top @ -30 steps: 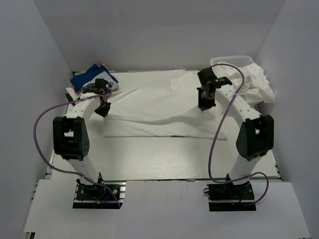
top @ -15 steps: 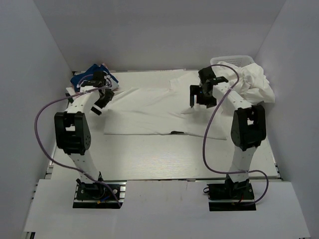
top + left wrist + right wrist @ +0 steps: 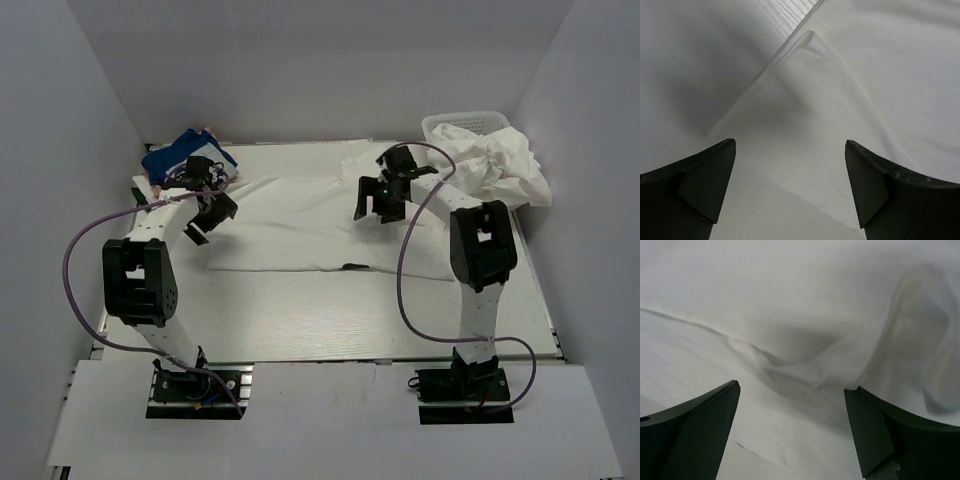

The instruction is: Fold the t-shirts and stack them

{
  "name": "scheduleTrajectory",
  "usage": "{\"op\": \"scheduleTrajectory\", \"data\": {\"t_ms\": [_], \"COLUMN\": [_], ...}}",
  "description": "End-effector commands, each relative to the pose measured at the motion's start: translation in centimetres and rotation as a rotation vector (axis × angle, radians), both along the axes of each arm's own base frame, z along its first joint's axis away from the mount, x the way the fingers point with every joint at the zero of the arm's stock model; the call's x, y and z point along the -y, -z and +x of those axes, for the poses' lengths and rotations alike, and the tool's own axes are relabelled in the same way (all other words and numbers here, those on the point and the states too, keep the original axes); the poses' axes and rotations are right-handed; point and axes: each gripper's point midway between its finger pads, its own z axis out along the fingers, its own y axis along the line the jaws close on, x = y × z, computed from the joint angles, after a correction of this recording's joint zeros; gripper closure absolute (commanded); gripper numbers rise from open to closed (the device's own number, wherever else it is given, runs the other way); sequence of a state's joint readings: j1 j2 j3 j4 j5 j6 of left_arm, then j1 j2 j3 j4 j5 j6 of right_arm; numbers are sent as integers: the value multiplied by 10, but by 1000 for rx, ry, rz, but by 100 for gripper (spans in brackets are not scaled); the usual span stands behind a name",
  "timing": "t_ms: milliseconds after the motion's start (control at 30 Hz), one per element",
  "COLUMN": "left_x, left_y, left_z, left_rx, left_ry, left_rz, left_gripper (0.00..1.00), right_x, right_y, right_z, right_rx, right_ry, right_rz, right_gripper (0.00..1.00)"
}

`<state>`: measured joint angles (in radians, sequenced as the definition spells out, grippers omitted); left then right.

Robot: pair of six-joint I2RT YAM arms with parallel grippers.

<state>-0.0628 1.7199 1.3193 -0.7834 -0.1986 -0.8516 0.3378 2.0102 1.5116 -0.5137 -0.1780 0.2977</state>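
Observation:
A white t-shirt [image 3: 300, 225] lies folded lengthwise across the middle of the table, with a small dark mark at its front edge. My left gripper [image 3: 207, 216] hovers open over the shirt's left end; in the left wrist view it [image 3: 790, 145] has nothing between its fingers, and a folded corner of the t-shirt [image 3: 810, 60] lies below. My right gripper [image 3: 376, 199] stands open above the shirt's right half; under it [image 3: 791, 387] the cloth [image 3: 790, 360] is wrinkled. A folded blue t-shirt [image 3: 177, 156] sits at the back left. More white t-shirts [image 3: 505, 165] spill from the basket.
A white mesh basket [image 3: 460, 123] stands at the back right corner against the wall. White walls close in the table on three sides. Purple cables loop off both arms. Bare tabletop [image 3: 320, 310] lies in front of the shirt.
Both grippers have opened and let go of the white t-shirt, which now lies flatter. The right gripper has moved left and down. The left gripper has stayed near the shirt's left end.

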Motion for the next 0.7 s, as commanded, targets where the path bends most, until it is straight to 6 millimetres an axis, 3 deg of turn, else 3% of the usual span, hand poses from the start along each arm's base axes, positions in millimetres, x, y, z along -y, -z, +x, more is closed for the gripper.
{"op": "scheduleTrajectory", "data": {"t_ms": [0,67,100,133,233,333,367,433,500,533,667], "left_x": [-3,-4,-4,-4,-6,-1,3,8,13,17,35], "left_y": [-22,-25,-25,-28,-31,-25,-29,-26,-25,-27,-8], "left_z": [-4,-6,-6,-8,-6,-2,4,7,12,16,29], "left_rx": [53,54,54,54,64,59,71,54,53,71,82], "left_ry": [21,29,29,29,25,58,67,90,102,113,158], "left_rz": [14,18,18,18,26,10,9,-8,-31,-53,-120], "left_gripper": [0,0,0,0,0,0,0,0,0,0,0], "right_x": [-37,-45,-56,-58,-57,-35,-25,-12,-1,6,26], "right_y": [-17,-18,-42,-33,-56,-57,-40,-47,-36,-26,-14], "right_z": [49,76,103,106,124,111,101,82,64,44,24], "right_rx": [105,132,184,158,222,230,197,205,186,154,113], "right_ry": [-7,17,27,32,74,128,144,136,132,138,188], "right_rz": [134,143,196,197,206,134,101,76,53,39,14], "right_gripper": [10,10,10,10,10,10,10,10,10,10,10]}}
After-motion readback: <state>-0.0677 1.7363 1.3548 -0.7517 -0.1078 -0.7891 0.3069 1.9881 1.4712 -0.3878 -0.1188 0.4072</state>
